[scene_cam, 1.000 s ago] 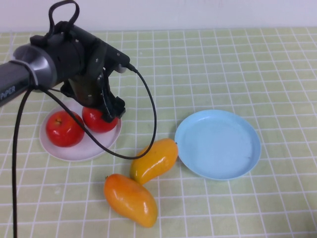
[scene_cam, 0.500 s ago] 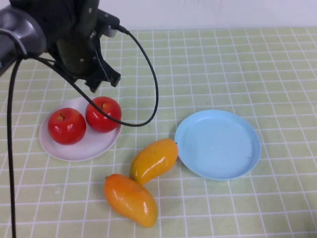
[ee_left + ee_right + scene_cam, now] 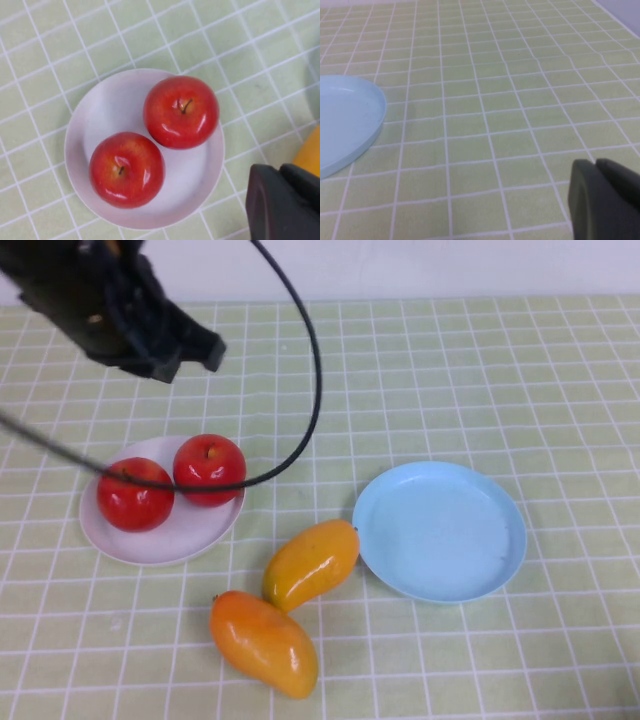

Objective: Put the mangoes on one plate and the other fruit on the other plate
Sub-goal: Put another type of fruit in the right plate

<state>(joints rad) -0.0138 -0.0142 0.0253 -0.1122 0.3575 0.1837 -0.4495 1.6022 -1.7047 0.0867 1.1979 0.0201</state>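
Note:
Two red apples (image 3: pixel 136 493) (image 3: pixel 209 469) sit side by side on the white plate (image 3: pixel 160 543). The left wrist view looks straight down on the apples (image 3: pixel 127 169) (image 3: pixel 181 112) and the white plate (image 3: pixel 95 115). Two mangoes (image 3: pixel 311 564) (image 3: pixel 263 642) lie on the table, touching each other, between the plates and nearer the front. The light blue plate (image 3: pixel 440 530) holds nothing. My left gripper (image 3: pixel 185 352) hangs high above the table behind the white plate, shut and empty. My right gripper (image 3: pixel 605 200) is shut, empty, low over bare cloth to the right of the blue plate (image 3: pixel 340 120).
A green checked cloth (image 3: pixel 560 370) covers the table. The left arm's black cable (image 3: pixel 310 370) loops over the area between the apples and the blue plate. An orange mango edge (image 3: pixel 309 152) shows beside the left gripper.
My left gripper has risen from the right-hand apple and pulled back toward the far left. Both apples stay on the white plate. Mangoes and blue plate have not moved.

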